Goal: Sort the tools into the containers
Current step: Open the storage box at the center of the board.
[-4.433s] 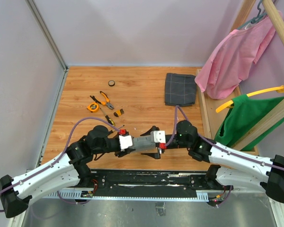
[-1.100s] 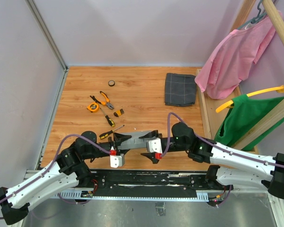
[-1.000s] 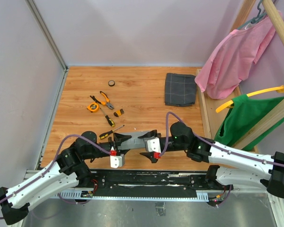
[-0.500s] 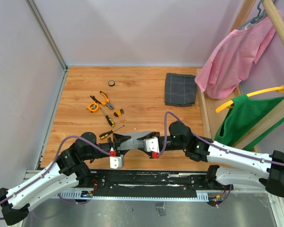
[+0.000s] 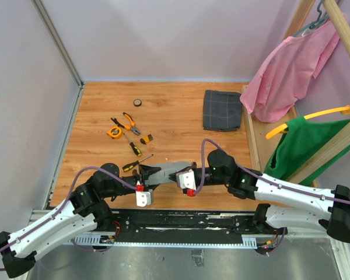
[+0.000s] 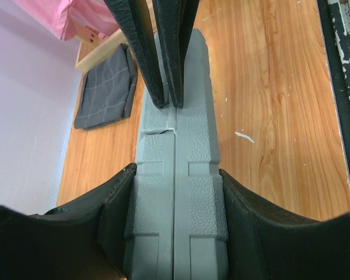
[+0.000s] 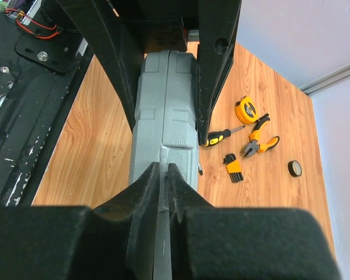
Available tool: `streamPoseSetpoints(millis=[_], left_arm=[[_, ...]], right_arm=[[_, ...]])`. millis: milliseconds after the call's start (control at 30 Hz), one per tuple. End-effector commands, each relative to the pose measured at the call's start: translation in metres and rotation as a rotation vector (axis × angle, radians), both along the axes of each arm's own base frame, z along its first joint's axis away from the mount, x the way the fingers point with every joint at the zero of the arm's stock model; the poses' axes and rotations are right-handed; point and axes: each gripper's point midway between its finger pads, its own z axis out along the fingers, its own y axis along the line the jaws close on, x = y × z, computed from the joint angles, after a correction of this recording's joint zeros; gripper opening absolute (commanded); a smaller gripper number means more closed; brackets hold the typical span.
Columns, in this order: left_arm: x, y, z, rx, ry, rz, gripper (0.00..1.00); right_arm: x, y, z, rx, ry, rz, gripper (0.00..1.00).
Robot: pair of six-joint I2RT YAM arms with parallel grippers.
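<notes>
Worktop (image 5: 181, 111): wood, occupied at its near side. Case (image 5: 165, 170): closed and held on edge above it, between both arms. Left fingers (image 6: 108, 224): half-spread, clamped across the case's two faces. Right fingers (image 7: 144, 195): pinched almost together on its seam ridge. Judged rigid, light, textured plastic (the broad faces may flex), so best gripped across the thickness. Tools (image 5: 130, 123): loose beyond the case, unsorted.

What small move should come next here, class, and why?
Probably the right fingers, pinched on the closed case, should tug it open a little: the left fingers clamp its sides, and the tools lie outside on the table.
</notes>
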Motion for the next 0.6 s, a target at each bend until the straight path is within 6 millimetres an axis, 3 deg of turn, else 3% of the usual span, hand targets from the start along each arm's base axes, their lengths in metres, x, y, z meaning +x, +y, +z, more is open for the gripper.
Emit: streamPoseSetpoints(millis=[0,67,200,400,567], left_arm=[[0.001,-0.007,0.039,-0.119,-0.086,-0.017,0.0],[0.001,-0.007,0.039,-0.115,-0.091,-0.02,0.0],[0.001,-0.006,0.039,-0.105,-0.128,-0.03,0.0],[0.004,-0.002,0.046,-0.065,-0.257,-0.044,0.0],[0.006,-0.004,0.052,-0.032,-0.349,-0.07,0.0]], right_arm=[[-0.006,0.0,-0.006,-0.028,-0.022,0.017,0.15],[-0.008,0.0,-0.001,-0.008,-0.029,0.02,0.24],[-0.012,-0.004,0.02,0.081,-0.052,0.026,0.54],[-0.02,-0.015,0.022,0.072,-0.093,0.064,0.67],[-0.014,-0.018,0.019,0.058,-0.138,0.039,0.7]])
